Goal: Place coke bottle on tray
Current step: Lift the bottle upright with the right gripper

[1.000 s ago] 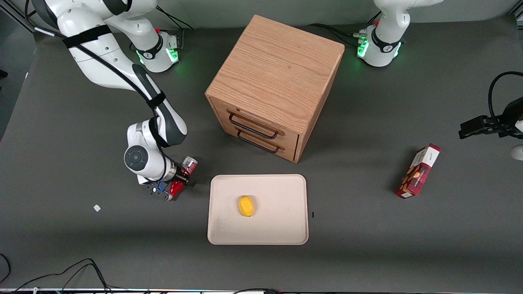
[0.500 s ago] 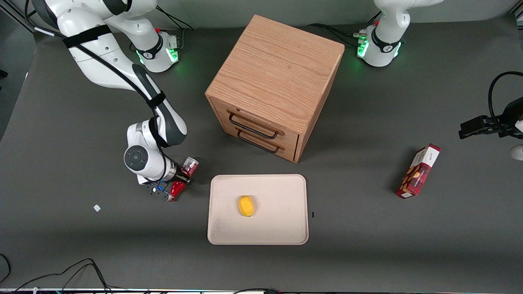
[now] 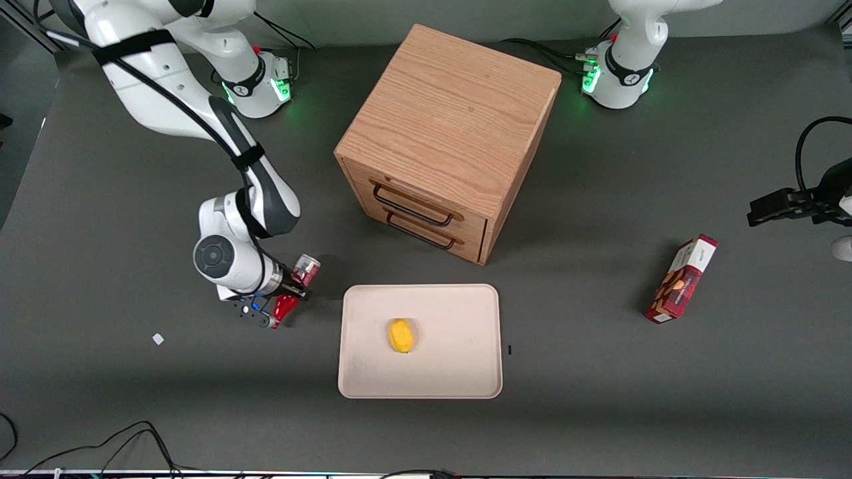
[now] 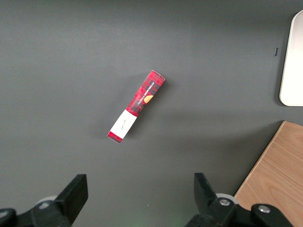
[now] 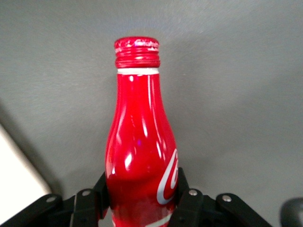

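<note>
Hand point(image 3: 291, 297): ours, low over the tabletop point(image 3: 133, 399), fingers point(image 5: 187, 198) clamped on the bottle's lower body.

Bottle point(image 5: 142, 151): red, capped, gripped lying roughly level, base and neck sticking out either side of the hand; we cannot tell whether it is clear of the tabletop.

Tray point(image 3: 459, 372): just beside the hand, toward the parked arm's end; not yet reached.

Yellow lump point(image 3: 401, 335): mid-tray.

Cabinet point(image 3: 446, 133): behind the tray, farther from the front camera.

Snack box point(image 3: 681, 278): farthest, well apart.

Step, as we judge it: grasp made, carry pending. Next: lift, cross the rim, set down clear of the lump.
</note>
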